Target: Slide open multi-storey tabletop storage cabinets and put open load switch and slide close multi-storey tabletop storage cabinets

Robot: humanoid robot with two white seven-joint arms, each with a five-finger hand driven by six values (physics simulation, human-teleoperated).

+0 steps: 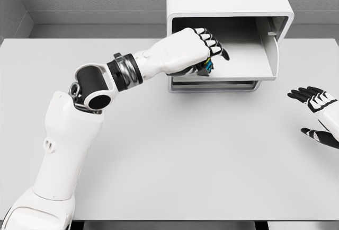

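The white cabinet (pixel 228 7) sits at the far side of the grey bench (pixel 175 156). Its top drawer (pixel 254 55) is pulled out toward the robot, and a lower drawer below it looks shut.

The left hand (pixel 204 55) reaches over the front of the open drawer. Its fingers are curled tight around the load switch (pixel 207 65), a small dark thing with bits of blue and yellow showing under the fingers. So the switch is in the left hand, at the near left part of the drawer. I cannot tell if it touches the drawer floor yet.

The right hand (pixel 318 114) waits low on the right side of the bench, well apart from the cabinet, with its fingers spread and holding nothing.

I think the step now is to put the switch down inside the drawer. To do it well, the hand should go a bit lower and a bit further in, so the switch lands flat on the drawer floor and not on the front edge. Then the fingers should let go slowly. The hand should lift straight up after that, so it does not bump the drawer walls or drag the switch back out. The drawer still needs pushing shut.
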